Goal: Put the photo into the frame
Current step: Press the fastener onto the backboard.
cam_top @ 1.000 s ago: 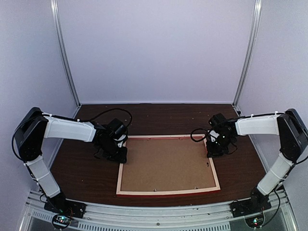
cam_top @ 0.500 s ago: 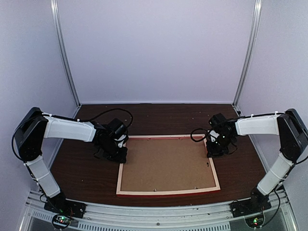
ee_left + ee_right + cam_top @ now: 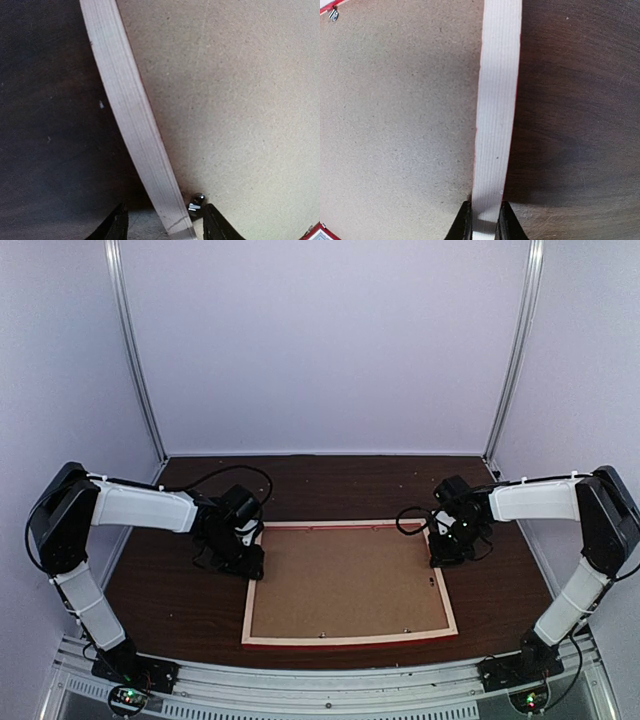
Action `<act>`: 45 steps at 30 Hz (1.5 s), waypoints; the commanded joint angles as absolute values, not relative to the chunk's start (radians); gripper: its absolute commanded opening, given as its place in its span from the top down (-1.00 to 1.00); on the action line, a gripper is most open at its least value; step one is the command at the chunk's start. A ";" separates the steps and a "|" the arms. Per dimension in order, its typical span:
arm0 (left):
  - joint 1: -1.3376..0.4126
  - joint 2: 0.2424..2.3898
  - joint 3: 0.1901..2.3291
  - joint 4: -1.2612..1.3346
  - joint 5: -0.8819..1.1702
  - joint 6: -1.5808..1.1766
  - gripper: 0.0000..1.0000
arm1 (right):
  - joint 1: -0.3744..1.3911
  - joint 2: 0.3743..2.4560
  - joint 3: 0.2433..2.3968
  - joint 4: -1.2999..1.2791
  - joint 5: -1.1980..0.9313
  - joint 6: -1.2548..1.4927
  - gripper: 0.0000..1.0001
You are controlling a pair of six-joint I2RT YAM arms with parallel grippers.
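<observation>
The frame [image 3: 350, 640] lies face down on the dark table, its pale wood back up and a thin red edge at the front. A brown backing board [image 3: 345, 580] fills it. The photo is hidden. My left gripper [image 3: 248, 562] is at the left rail [image 3: 132, 115] near the far corner. It is open, one finger on each side of the rail with a gap on both sides [image 3: 166, 227]. My right gripper [image 3: 440, 558] is shut on the right rail [image 3: 497, 100], its fingertips [image 3: 484, 222] pressed against both sides of it.
Small metal clips sit on the board by the rails, one next to my left fingers [image 3: 196, 202] and another at the far corner [image 3: 333, 15]. Dark wood table [image 3: 180, 600] surrounds the frame. White walls and metal posts [image 3: 135, 350] enclose the back.
The left gripper has opened slightly wider at the frame's rail. The frame and the right arm have not moved.
</observation>
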State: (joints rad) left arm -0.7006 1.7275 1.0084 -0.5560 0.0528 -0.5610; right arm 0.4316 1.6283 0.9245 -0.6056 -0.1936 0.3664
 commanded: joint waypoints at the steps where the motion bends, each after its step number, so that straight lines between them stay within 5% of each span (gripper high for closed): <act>1: -0.676 1.703 1.015 -0.556 0.114 -0.571 -0.04 | 0.431 1.628 0.911 -0.661 -0.203 0.315 0.97; 15: -0.621 1.765 1.075 -0.537 0.165 -0.601 -0.01 | 0.431 1.615 0.896 -0.652 -0.207 0.322 0.96; 35: -0.621 1.794 1.064 -0.531 0.149 -0.609 0.66 | 0.433 1.546 0.846 -0.631 -0.258 0.376 0.94; 45: -0.623 1.747 1.006 -0.541 0.100 -0.628 0.77 | 0.432 1.525 0.853 -0.659 -0.241 0.379 0.48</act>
